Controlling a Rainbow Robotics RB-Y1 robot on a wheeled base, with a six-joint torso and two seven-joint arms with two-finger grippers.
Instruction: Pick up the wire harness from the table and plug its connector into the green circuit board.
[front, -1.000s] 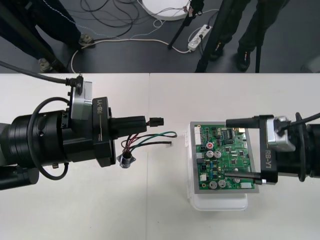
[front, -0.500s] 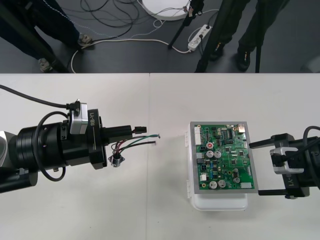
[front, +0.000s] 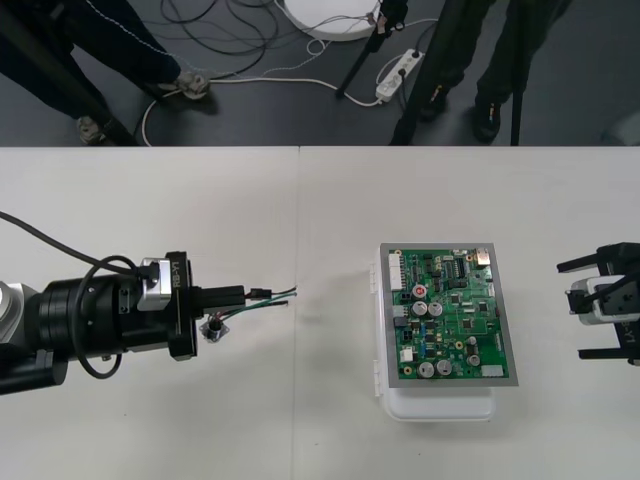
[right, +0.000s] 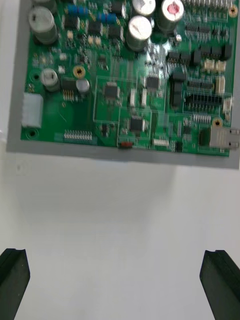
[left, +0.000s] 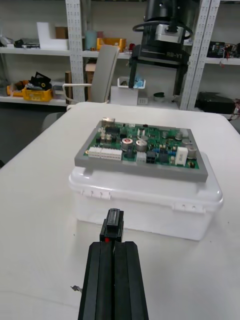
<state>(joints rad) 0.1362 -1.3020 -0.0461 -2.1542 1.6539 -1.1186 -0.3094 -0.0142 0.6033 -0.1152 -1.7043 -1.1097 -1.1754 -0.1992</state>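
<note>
Over the left half of the desk (front: 300, 200), the left arm (front: 100, 325) reached in level from its own side, and the left jaws were closed on the wire harness (front: 272, 296). From the left wrist camera, the two black fingers (left: 100, 280) stood pressed together, with the small black plug (left: 112, 227) pinched between their tips and pointing toward the circuit board (left: 142, 147). From above, the thin green, red and black wires (front: 282, 294) ran on past the fingertips toward the board, and their free ends stopped well short of it. The round metal socket (front: 213, 330) hung just beside the fingers, on the side nearer the robot, close over the desk.

The green board (front: 450, 313) sat on its white base (front: 440, 403) on the right half of the desk, well apart from the plug, and nothing was plugged into it.

At the right edge of the desk, the right arm (front: 625, 300) held the right jaws wide open and clear of the board. Its two fingers (right: 12, 280) stood far apart, with bare desk between them and the near edge of the board (right: 125, 90) beyond.
</note>
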